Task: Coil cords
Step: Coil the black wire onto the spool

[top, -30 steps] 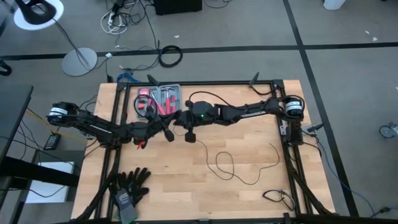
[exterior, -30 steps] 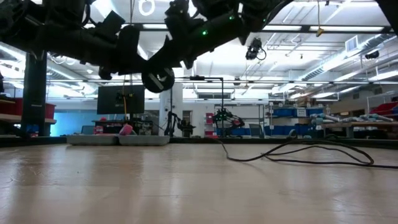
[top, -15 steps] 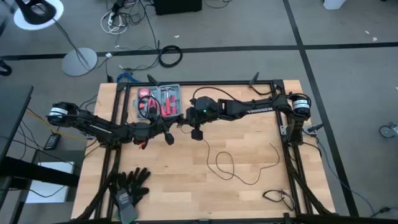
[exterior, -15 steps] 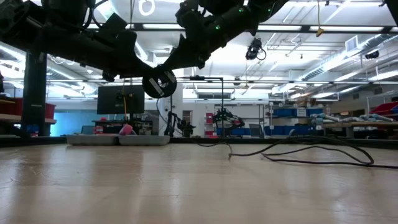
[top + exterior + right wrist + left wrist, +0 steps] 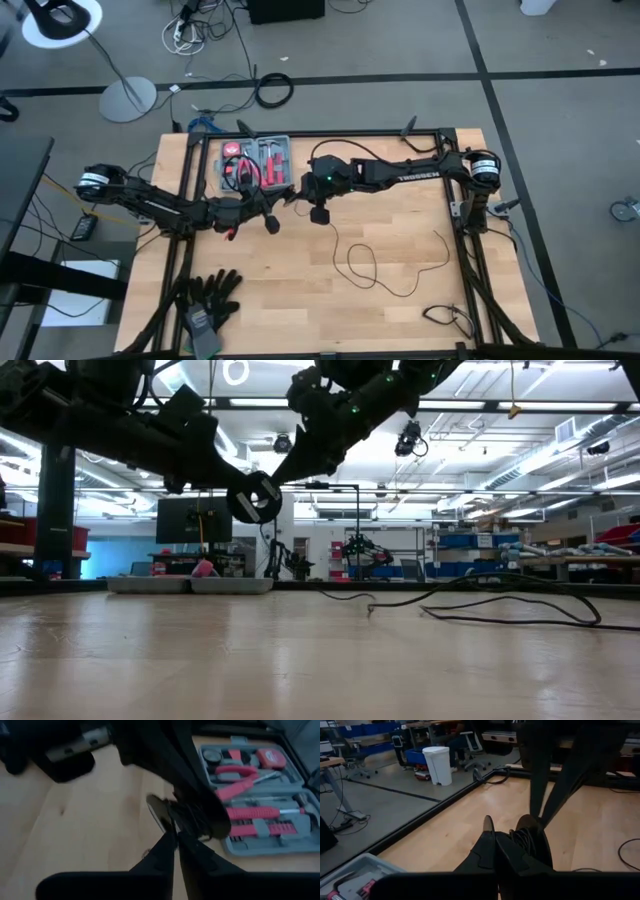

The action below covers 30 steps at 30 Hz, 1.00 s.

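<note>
The small round black puck (image 5: pixel 255 498) has thin black wire wound on it and is held clear of the table at mid-left. It also shows in the left wrist view (image 5: pixel 532 835) and the right wrist view (image 5: pixel 195 817). My left gripper (image 5: pixel 272 213) is shut on the puck. My right gripper (image 5: pixel 293 197) meets it from the right and is starting to open at the cord beside the puck. The rest of the cord (image 5: pixel 362 265) lies in loose loops on the table's middle and right, also seen in the low view (image 5: pixel 480 605). My left gripper (image 5: pixel 494 845) holds the puck by its edge (image 5: pixel 525 837) at its fingertips, coming level from the table's left. The puck is clear of the table. The fingers hide the exact place of contact. My right gripper (image 5: pixel 174 842) is just opening right beside the puck, coming from the table's right. A thin strand (image 5: pixel 173 826) runs from its fingertips to the wound wire. The strand is too thin to show whether it is still pinched.
An open grey tool case (image 5: pixel 258 162) with red tools lies just beyond the grippers at the far left. Black gloves (image 5: pixel 205 300) lie at the near left corner. A small cable (image 5: pixel 445 318) lies at the near right. Dark frame rails edge the table.
My right gripper has gone a little toward the table's right edge and is still moving. The puck has sunk slightly. The stretch of cord that rose toward the grippers has slackened and lies lower on the table.
</note>
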Each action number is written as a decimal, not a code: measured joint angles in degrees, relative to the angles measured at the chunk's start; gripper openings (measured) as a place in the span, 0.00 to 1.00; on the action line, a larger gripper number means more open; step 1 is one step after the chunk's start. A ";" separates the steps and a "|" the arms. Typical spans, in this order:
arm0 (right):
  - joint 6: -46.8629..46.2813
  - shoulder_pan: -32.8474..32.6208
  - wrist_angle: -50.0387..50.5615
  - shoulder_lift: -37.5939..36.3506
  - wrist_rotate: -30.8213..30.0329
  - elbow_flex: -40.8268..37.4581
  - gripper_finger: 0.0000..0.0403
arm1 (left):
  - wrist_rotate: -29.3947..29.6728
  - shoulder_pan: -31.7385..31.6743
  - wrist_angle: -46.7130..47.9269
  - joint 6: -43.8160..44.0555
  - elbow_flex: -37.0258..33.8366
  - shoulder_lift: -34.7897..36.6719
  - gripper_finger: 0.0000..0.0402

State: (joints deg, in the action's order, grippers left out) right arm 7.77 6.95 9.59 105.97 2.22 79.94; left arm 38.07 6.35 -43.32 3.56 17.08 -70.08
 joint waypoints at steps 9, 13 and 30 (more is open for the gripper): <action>-1.72 0.97 2.11 0.00 0.02 -0.02 0.13 | 0.43 0.02 0.02 1.45 -0.02 0.00 0.00; -2.20 1.03 2.27 0.00 0.04 -0.02 0.12 | 0.41 0.02 0.86 2.55 -0.02 0.00 0.00; -10.72 0.31 9.92 -7.33 -0.69 -11.76 0.11 | 0.49 0.07 2.42 2.65 0.07 0.00 0.00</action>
State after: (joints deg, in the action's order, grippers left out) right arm -2.95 7.27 19.51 98.65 1.54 68.18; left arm 38.56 6.42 -40.91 6.20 17.15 -70.08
